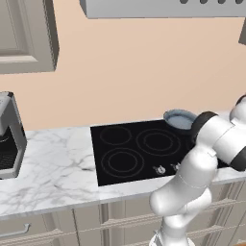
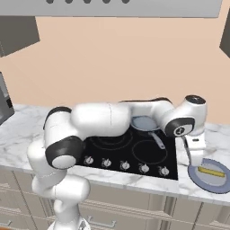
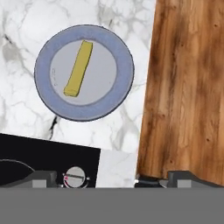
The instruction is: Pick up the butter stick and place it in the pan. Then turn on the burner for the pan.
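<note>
The butter stick (image 3: 78,68) is a slim pale-yellow block lying on a grey plate with a blue rim (image 3: 124,65), on the marble counter right of the cooktop. In the right base view the butter stick (image 2: 211,172) and its plate (image 2: 196,176) sit near the counter's front edge. My gripper (image 2: 197,162) hangs above the plate's left side, pointing down, open and holding nothing; its fingertips (image 3: 43,178) stand wide apart. The grey pan (image 2: 144,122) rests on the back right burner, handle toward the front, and is also seen past my arm (image 1: 180,118).
The black cooktop (image 1: 134,151) has a row of knobs (image 2: 125,165) along its front, one close under the hand (image 3: 75,176). Beyond the counter edge lies wooden floor (image 3: 188,87). A coffee machine (image 1: 9,137) stands at the far left. A range hood (image 1: 163,7) hangs overhead.
</note>
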Motion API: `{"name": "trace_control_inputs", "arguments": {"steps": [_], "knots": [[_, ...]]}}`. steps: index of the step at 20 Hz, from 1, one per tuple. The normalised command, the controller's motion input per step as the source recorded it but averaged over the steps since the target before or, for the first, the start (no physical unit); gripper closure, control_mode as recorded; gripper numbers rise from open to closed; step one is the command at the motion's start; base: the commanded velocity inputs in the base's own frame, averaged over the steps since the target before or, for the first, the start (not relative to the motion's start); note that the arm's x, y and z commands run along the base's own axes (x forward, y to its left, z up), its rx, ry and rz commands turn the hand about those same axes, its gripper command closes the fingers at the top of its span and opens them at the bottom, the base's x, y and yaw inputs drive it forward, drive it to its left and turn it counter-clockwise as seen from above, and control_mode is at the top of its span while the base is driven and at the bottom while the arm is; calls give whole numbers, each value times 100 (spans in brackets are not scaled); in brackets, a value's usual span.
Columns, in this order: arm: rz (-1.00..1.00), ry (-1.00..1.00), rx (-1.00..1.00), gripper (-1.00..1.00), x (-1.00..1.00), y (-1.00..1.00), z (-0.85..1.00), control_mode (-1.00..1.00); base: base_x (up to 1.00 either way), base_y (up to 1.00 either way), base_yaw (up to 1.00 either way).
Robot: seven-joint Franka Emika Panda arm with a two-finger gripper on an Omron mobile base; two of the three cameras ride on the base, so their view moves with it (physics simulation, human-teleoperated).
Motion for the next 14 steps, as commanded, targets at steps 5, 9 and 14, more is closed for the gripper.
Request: {"name": "trace_control_inputs", "arguments": {"steps": [5, 9, 14], "knots": [[-3, -18, 0, -100, 0, -40, -45, -100, 0, 0, 0], [0, -2, 0, -100, 16, -44, -26, -100, 0, 0, 0], [0, 6, 0, -100, 40, -50, -10, -100, 0, 0, 0]]}}
